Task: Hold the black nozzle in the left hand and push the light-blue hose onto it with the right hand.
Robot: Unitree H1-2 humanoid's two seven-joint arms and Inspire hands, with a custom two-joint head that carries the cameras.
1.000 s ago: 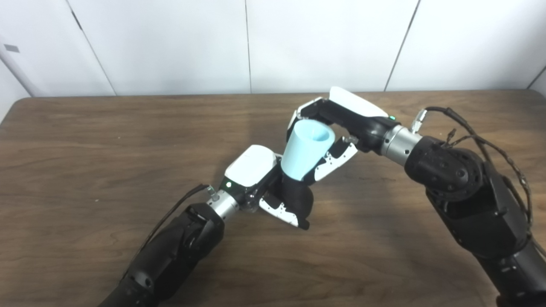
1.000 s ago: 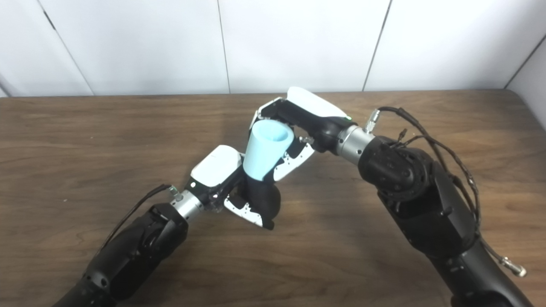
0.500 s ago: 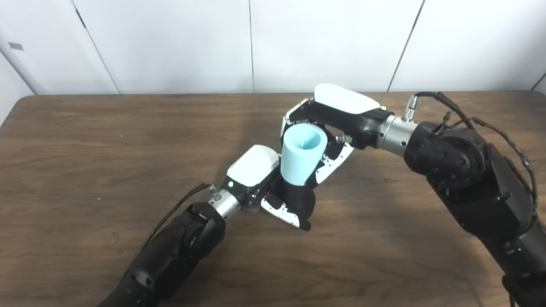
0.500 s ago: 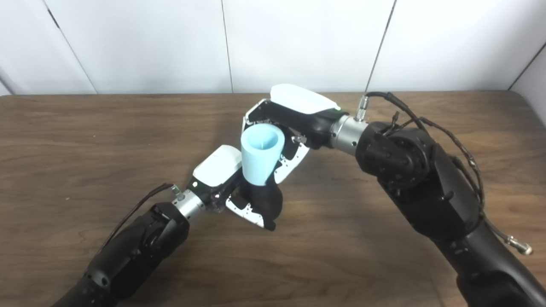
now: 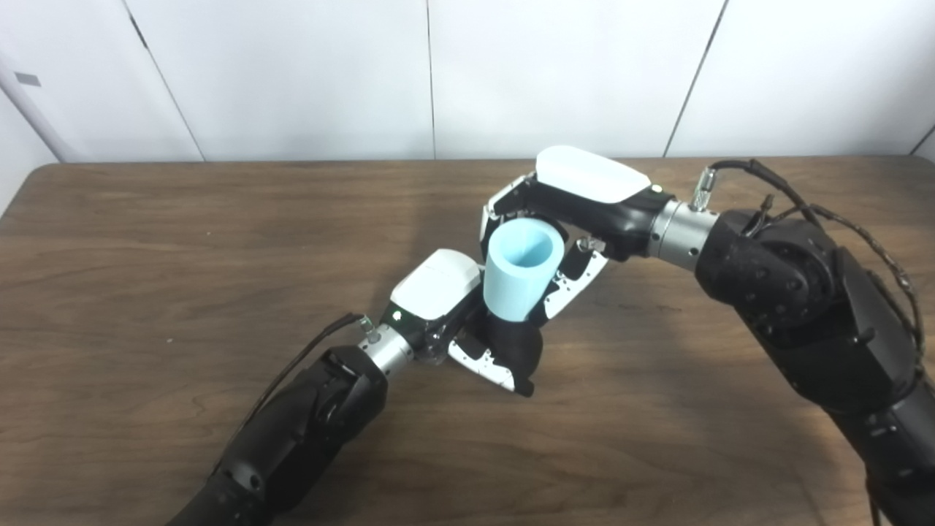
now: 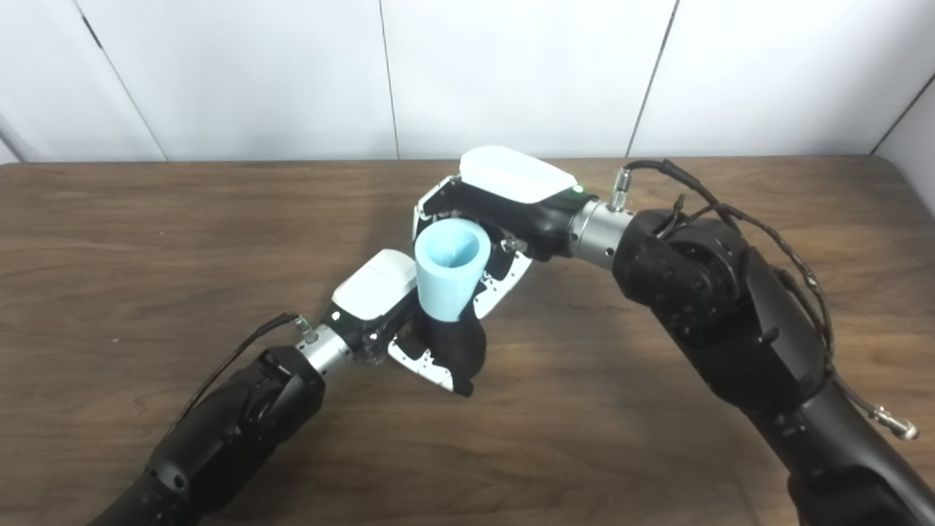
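My right hand grips the light-blue hose, open mouth upward, its lower end meeting the black nozzle clasped in my left hand.

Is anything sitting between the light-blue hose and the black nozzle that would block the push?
Nothing visible does. The right hand holds the light-blue hose with its lower end already meeting the black nozzle gripped in the left hand. The left hand's fingers wrap the nozzle below the joint; the joint itself is partly hidden.
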